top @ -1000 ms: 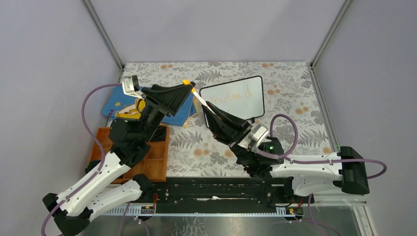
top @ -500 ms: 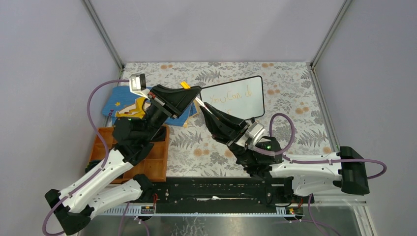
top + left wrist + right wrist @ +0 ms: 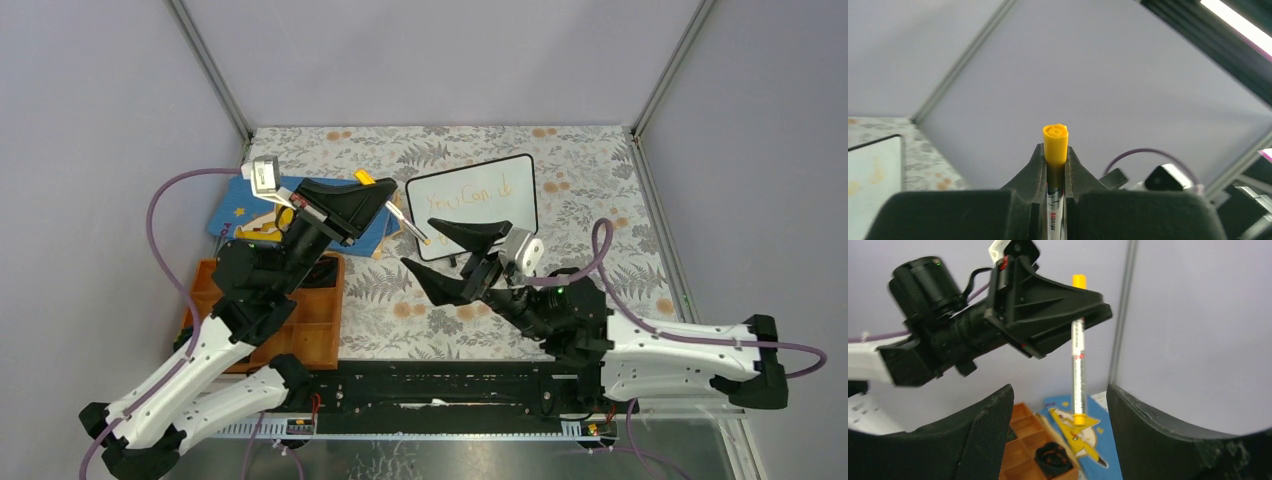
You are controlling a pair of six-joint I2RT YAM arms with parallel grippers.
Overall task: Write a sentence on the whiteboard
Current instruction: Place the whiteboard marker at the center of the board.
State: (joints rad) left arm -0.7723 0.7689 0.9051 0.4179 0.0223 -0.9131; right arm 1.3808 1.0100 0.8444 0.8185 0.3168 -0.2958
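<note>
The whiteboard (image 3: pixel 495 220) lies on the floral cloth at the back, right of centre, and its corner shows in the left wrist view (image 3: pixel 873 170). Orange-brown handwriting, the sentence (image 3: pixel 468 197), runs across its upper part. My left gripper (image 3: pixel 385 200) (image 3: pixel 1055 150) is shut on a white marker (image 3: pixel 405 218) (image 3: pixel 1055 142) near its yellow end. The marker hangs with its orange tip over the board's near-left corner. The right wrist view shows the marker (image 3: pixel 1078 365) hanging from the left gripper (image 3: pixel 1083 310). My right gripper (image 3: pixel 440 258) (image 3: pixel 1060 412) stands open and empty, just in front of the board.
A blue star-patterned book (image 3: pixel 235 215) (image 3: pixel 1098 450) lies at the back left under the left arm. An orange compartment tray (image 3: pixel 320 320) (image 3: pixel 1028 440) sits near the left, with a dark object (image 3: pixel 1050 457) in one cell. Grey walls close in the table.
The left gripper shut on the marker's yellow end. The right gripper let the marker go, opened wide and drew back towards the near side. The marker now hangs from the left gripper alone.
</note>
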